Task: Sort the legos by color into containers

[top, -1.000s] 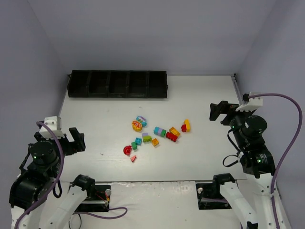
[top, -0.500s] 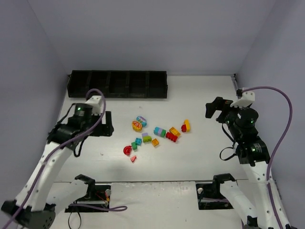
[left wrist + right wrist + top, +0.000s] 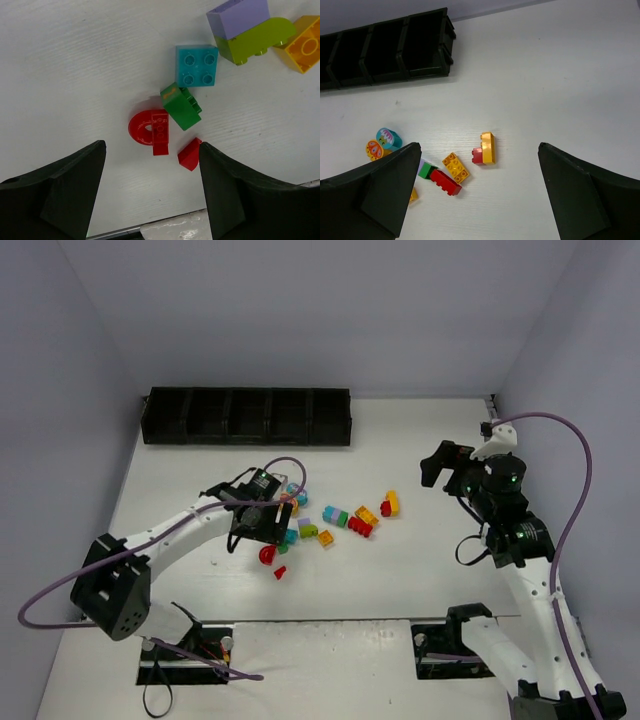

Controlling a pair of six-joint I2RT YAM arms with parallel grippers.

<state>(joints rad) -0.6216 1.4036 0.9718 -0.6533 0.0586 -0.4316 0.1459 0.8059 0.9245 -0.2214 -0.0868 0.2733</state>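
Legos [image 3: 335, 515] are seen loose in a cluster at centre frame on the table [image 3: 420, 570], well apart from the black tray [image 3: 247, 436] at upper left. Left gripper [image 3: 151, 146] is positioned over the cluster's left end, jaws spread wide, nothing held. A red arch brick [image 3: 150, 129] and small red wedge [image 3: 189, 154] are framed between them, with a green brick [image 3: 181, 106] set against the arch. Right gripper [image 3: 438, 466] is held at right of frame, jaws likewise parted and empty.

The left arm stretches inward, left gripper [image 3: 150, 150] facing down, jaws wide. The right gripper [image 3: 477, 150] hangs raised, jaws wide too.
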